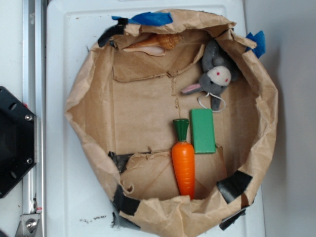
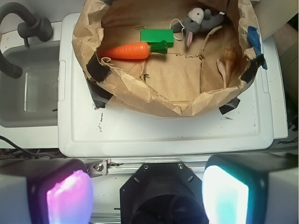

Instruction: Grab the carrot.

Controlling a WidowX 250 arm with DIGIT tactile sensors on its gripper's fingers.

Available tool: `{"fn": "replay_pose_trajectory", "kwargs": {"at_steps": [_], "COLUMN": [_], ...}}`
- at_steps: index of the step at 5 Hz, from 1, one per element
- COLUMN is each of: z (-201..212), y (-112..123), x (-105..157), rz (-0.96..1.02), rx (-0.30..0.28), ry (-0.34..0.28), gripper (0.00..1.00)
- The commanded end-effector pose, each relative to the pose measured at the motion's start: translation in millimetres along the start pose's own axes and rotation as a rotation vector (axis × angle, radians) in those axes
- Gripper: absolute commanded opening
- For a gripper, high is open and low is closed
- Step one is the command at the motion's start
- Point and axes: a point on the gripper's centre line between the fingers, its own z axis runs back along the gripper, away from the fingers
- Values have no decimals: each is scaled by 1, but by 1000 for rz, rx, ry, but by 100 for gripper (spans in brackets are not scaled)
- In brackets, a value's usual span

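Note:
The carrot (image 1: pixel 183 165) lies inside a crumpled brown paper basin (image 1: pixel 79 103), bright orange with a dark-green stem cap pointing up the exterior view. In the wrist view the carrot (image 2: pixel 125 51) lies sideways at the basin's far left. My gripper (image 2: pixel 147 196) shows only in the wrist view, at the bottom edge, well short of the basin and above the black robot base (image 2: pixel 161 191). Its glowing pads, pink on the left (image 2: pixel 69 196) and cyan on the right (image 2: pixel 225 193), stand wide apart with nothing between them. The gripper does not appear in the exterior view.
A flat green block (image 1: pixel 203 130) lies right beside the carrot's stem. A grey plush toy (image 1: pixel 217 75) and a seashell (image 1: pixel 155 43) sit at the basin's far side. The basin rests on a white lid (image 2: pixel 163 135). A grey sink (image 2: pixel 28 88) lies to the left.

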Motion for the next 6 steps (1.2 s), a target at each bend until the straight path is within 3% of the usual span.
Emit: {"fn": "replay_pose_trajectory", "kwargs": {"at_steps": [1, 2, 3, 4, 6], "z": [0, -2, -9, -18, -67], "y": [0, 5, 7, 4, 2], "x": [0, 47, 84, 105, 110], "rz": [0, -68, -188, -398, -898], "rx": [0, -10, -55, -103, -169], "ry": [0, -60, -101, -131, -188], "gripper": [100, 100, 100, 100, 100]}}
